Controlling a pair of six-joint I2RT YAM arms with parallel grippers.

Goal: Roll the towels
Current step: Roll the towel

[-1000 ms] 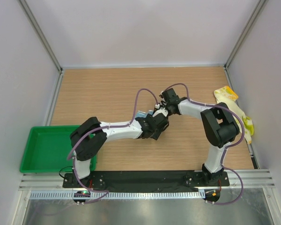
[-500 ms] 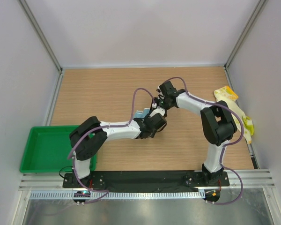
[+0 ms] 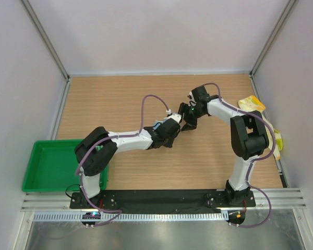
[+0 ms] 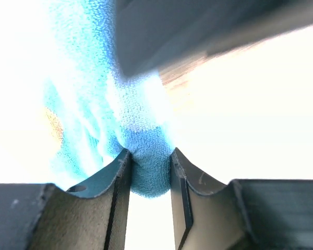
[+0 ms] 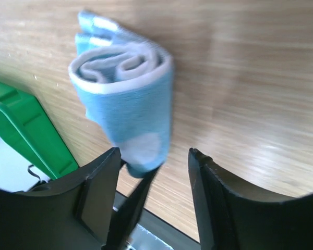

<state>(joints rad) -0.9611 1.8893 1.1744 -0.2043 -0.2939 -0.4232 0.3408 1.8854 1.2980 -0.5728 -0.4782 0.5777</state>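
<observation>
Here the left gripper (image 4: pixel 150 156) is pinched nearly closed on a fold of the blue towel (image 4: pixel 146 174), with the cloth squeezed between its two fingers (image 4: pixel 115 182). The towel is rolled into a short cylinder, its spiral end plain in the right wrist view. It sits well to the right of the green tray (image 3: pixel 41 166), near the middle of the wooden table (image 3: pixel 104 104). The right gripper (image 5: pixel 155 156) stands just beyond the roll on the side away from the tray, jaws spread wide and holding nothing; the roll's lower end hangs just before the gap. The yellow towel (image 3: pixel 253 104) lies crumpled and unrolled, far from the tray at the table's opposite edge.
</observation>
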